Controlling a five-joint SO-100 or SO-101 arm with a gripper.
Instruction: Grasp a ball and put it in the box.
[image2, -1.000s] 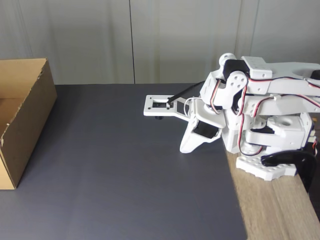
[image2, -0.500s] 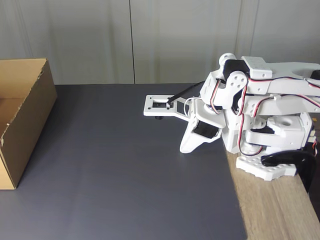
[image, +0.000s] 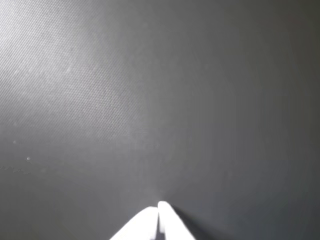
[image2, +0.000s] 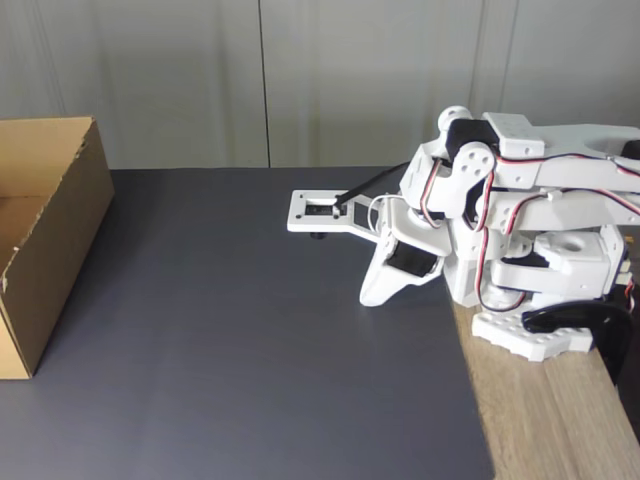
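My jaws are clenched together, tips touching, holding nothing, low over the dark grey mat. The cardboard box sits well apart at the left edge of the fixed view, on the worktop.

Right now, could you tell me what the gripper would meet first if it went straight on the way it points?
Probably just the dark mat: the gripper, jaws closed, points nearly level, out over it with nothing between.

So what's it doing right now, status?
Gripper shut, empty, tips down on the dark mat. Box at left edge in the fixed view. Nothing in the way.
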